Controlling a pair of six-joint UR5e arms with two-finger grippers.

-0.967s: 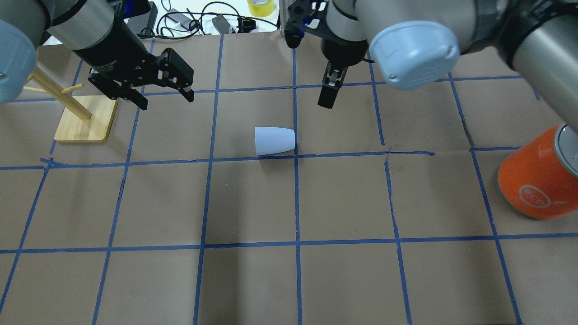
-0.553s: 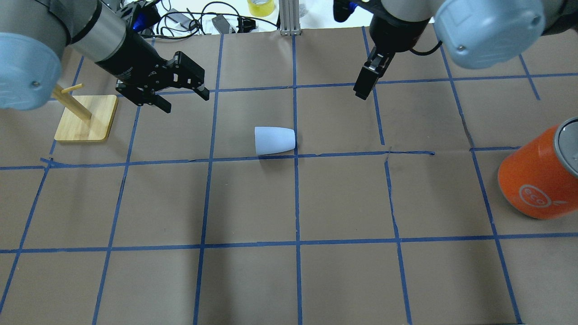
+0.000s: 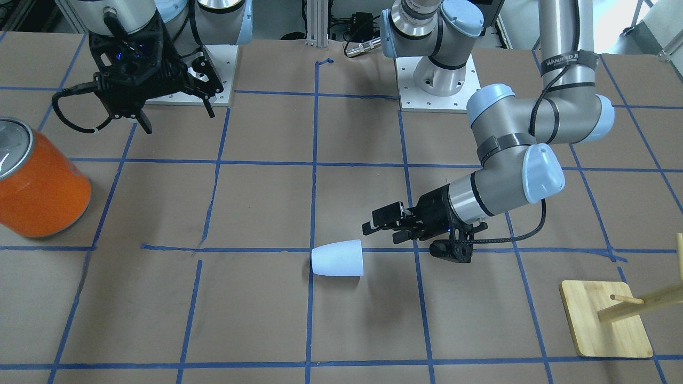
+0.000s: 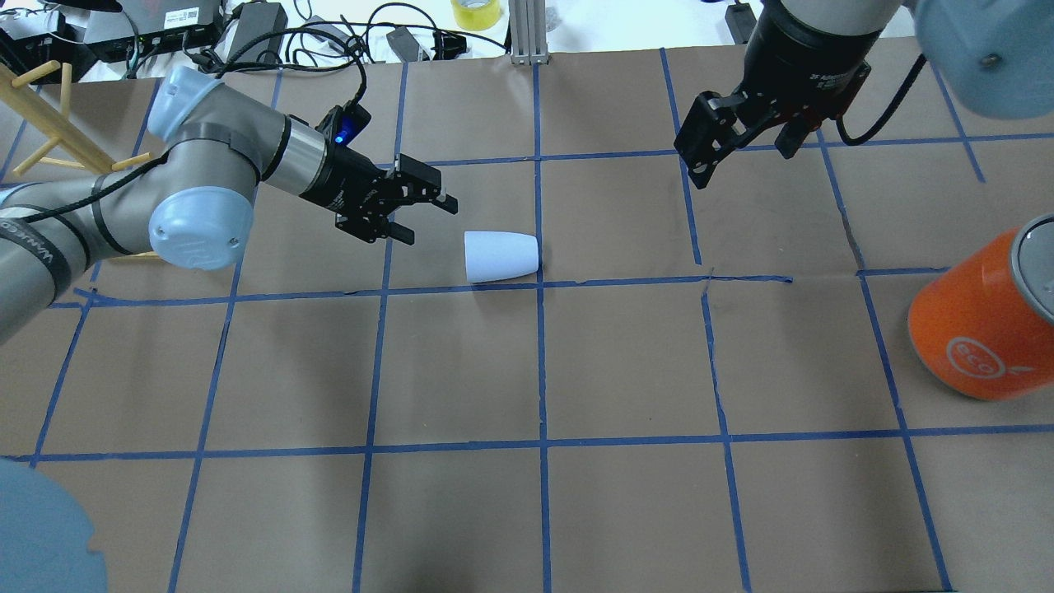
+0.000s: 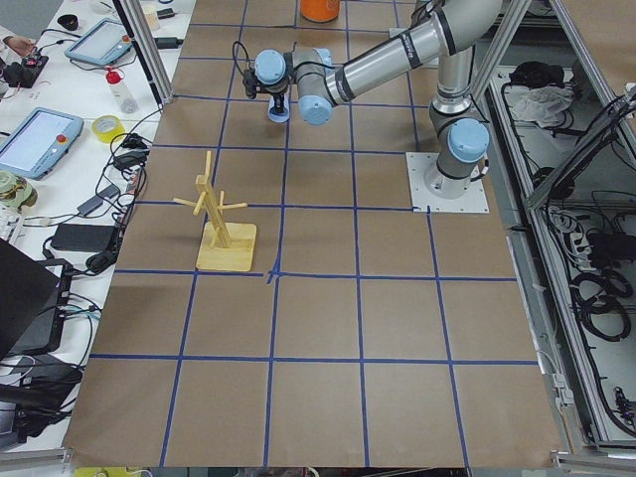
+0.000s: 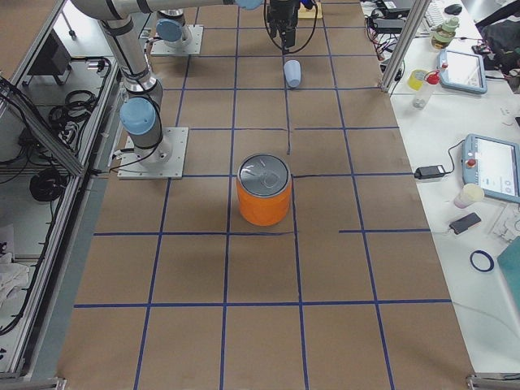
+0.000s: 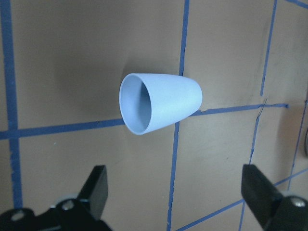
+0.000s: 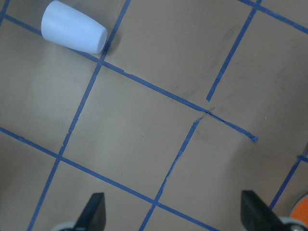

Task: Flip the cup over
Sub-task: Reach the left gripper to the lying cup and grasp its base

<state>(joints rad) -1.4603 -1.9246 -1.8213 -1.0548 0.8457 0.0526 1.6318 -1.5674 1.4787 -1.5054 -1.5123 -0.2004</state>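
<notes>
The pale lavender-blue cup [image 4: 501, 256] lies on its side on the brown paper, its wide mouth toward my left arm. It also shows in the front view [image 3: 338, 258] and the right side view [image 6: 292, 73]. My left gripper [image 4: 428, 221] is open and empty, well above the table just short of the cup's mouth. The left wrist view looks straight into the cup [image 7: 161, 102] between the two spread fingers [image 7: 98, 185]. My right gripper [image 4: 741, 156] is open and empty, raised at the far right, well away from the cup [image 8: 73, 27].
A big orange can [image 4: 980, 329] with a silver lid stands at the right edge of the table. A wooden peg rack [image 3: 605, 325] stands on its bamboo base behind my left arm. Cables and a tape roll [image 4: 475, 12] lie beyond the far edge.
My left gripper has swung right and down, from near the rack to just beside the cup's mouth. My right gripper has moved right and away from the cup. The cup has not moved.
</notes>
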